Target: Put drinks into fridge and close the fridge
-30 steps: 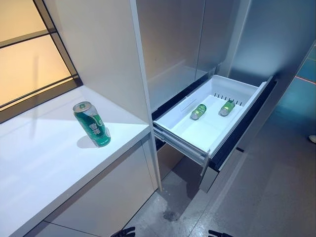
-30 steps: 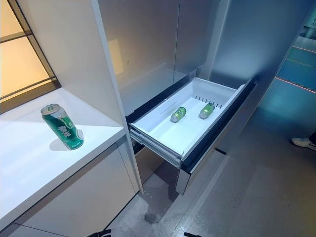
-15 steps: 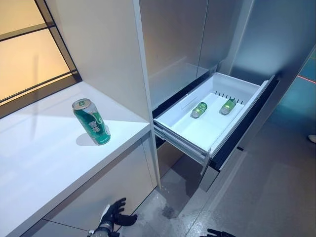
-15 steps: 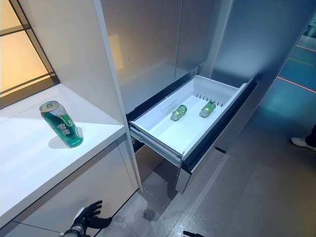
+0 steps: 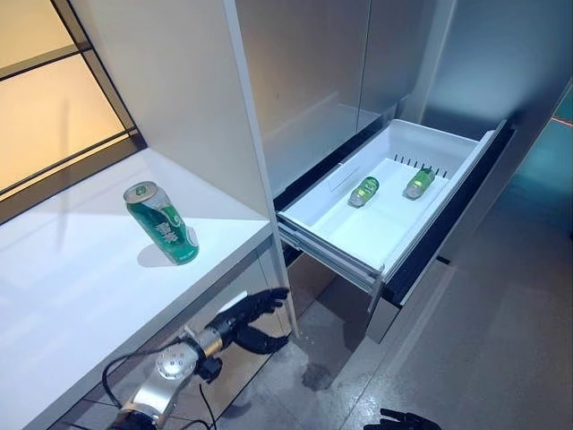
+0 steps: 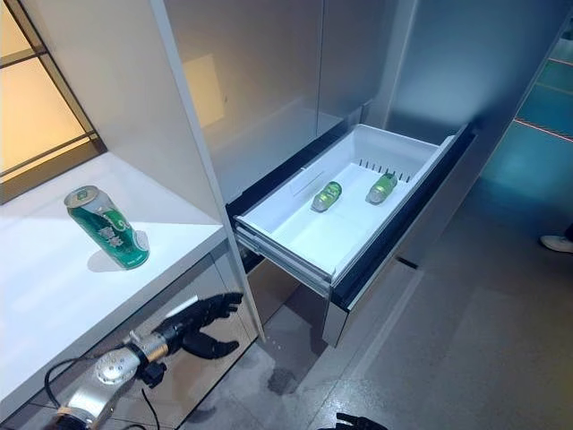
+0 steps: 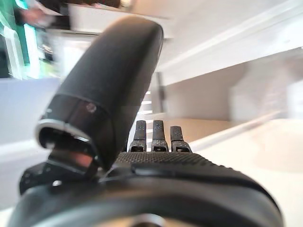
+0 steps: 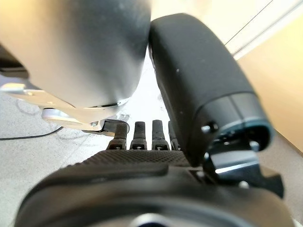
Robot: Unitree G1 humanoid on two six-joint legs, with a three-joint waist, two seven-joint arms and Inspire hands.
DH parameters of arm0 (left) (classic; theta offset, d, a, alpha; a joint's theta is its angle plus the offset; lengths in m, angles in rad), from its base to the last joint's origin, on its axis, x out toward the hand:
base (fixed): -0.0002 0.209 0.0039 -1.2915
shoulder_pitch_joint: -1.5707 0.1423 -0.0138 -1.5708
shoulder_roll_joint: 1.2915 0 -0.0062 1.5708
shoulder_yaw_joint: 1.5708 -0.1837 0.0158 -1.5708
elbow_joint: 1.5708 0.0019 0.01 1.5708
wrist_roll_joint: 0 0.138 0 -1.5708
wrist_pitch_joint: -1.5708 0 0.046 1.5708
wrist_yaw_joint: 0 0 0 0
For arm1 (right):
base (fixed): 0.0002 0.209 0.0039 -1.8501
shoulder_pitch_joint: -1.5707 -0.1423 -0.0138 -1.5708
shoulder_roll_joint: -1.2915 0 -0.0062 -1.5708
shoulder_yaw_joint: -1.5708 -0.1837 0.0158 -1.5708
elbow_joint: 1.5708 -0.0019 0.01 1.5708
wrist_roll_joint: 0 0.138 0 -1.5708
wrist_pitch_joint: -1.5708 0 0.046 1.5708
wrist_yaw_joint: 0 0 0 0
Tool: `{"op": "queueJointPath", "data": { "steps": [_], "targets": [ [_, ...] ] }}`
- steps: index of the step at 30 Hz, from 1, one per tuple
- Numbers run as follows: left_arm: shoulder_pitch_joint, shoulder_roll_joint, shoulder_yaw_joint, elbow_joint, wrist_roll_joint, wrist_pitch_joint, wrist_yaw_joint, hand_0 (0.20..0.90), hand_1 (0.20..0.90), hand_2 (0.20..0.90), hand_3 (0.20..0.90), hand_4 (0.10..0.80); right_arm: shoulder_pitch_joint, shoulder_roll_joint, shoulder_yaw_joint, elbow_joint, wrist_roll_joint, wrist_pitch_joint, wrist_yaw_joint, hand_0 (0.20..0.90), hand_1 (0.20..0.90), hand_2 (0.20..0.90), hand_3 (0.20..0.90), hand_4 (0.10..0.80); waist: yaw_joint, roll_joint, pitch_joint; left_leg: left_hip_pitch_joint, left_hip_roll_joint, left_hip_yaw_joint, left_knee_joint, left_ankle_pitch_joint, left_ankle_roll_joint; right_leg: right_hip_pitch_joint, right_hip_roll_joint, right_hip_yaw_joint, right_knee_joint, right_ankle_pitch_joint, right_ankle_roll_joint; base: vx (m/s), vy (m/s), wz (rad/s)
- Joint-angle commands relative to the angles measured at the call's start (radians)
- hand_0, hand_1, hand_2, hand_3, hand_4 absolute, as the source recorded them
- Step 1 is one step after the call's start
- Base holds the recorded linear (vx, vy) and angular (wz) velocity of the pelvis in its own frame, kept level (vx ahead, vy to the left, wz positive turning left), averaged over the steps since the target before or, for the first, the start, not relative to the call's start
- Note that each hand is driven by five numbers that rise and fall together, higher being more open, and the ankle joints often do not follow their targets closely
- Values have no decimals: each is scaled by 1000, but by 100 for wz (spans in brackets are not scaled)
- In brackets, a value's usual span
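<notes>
The green aluminium drink can stands upright on the white counter; I judge it light, smooth and dentable, so I'd wrap its mid-body. My left hand hangs below, fingers spread, empty. Right hand relaxed, low.

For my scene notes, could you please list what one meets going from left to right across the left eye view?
Green can on the white counter → left hand → two green drinks lying in the open fridge drawer.
</notes>
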Motion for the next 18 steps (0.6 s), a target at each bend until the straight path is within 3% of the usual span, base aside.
{"op": "queueJointPath", "data": {
  "steps": [1,5,9,11,14,18],
  "targets": [
    [-147,38,123,-170,-216,-43,-52,900,900,900,900,800,1,-2,7,33,-21,-35,28,900,900,900,900,800,28,-30,-32,-34,-67,-2,31,-68,36,-56,5,-11,100,-84,44,16,-30,3],
    [-162,-8,192,-334,-532,25,-145,900,900,900,900,800,22,18,18,58,-20,-72,19,900,900,900,900,800,40,-32,-42,-30,-67,-21,19,-66,35,-49,6,-17,94,-87,43,20,-30,7],
    [-174,-83,218,-415,-772,15,-197,900,900,900,900,800,30,29,33,71,-19,-91,18,900,900,900,900,800,41,-37,-45,-26,-68,-32,14,-67,34,-45,6,-18,94,-89,40,21,-28,9],
    [-186,-111,236,-449,-875,-38,-228,900,900,900,900,800,33,32,44,75,-17,-97,20,900,900,900,900,800,39,-40,-47,-22,-67,-37,12,-68,32,-41,8,-19,94,-92,36,16,-14,1],
    [-203,-116,266,-493,-885,-145,-226,900,900,900,900,800,39,37,54,81,-17,-102,20,900,900,900,900,800,41,-44,-47,-20,-67,-44,11,-68,28,-36,9,-22,95,-98,30,11,-10,1],
    [-233,-81,307,-516,-741,-281,-114,900,900,900,900,800,52,47,65,89,-23,-118,13,900,900,900,900,800,45,-47,-47,-14,-68,-57,8,-70,26,-29,11,-29,95,-105,27,7,-8,3]
  ]
}}
